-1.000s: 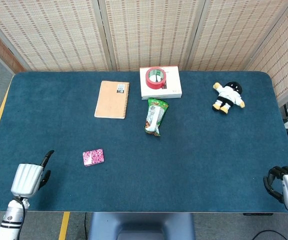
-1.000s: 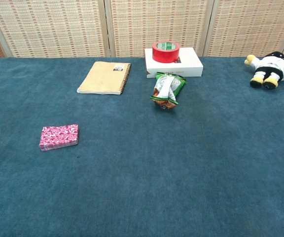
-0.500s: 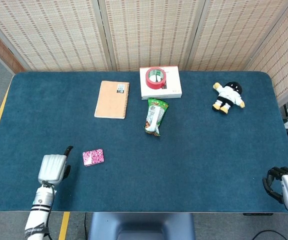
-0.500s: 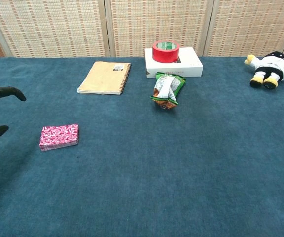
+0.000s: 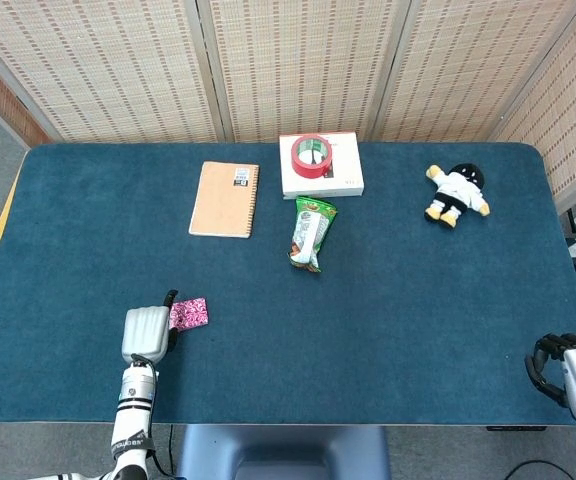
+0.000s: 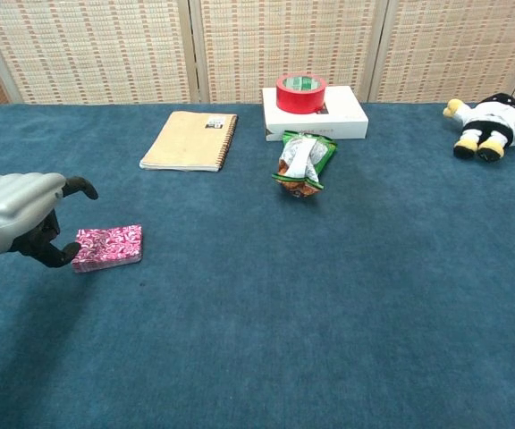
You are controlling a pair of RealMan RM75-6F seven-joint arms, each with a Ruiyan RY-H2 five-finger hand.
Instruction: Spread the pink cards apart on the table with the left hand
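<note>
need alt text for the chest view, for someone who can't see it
The robot's left hand reaches in from the left edge, fingers at the left end of a stacked deck of pink cards on a blue table. Along the far edge lie a tan notebook, a snack packet, red tape on a white box, and a plush toy.

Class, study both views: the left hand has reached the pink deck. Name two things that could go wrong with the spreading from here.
The left hand meets the neat pink patterned card stack at its end, so it may shove the whole deck along the blue felt table rather than fan it. Its fingertip sits at the stack's edge, so cards might flip or scatter.
</note>
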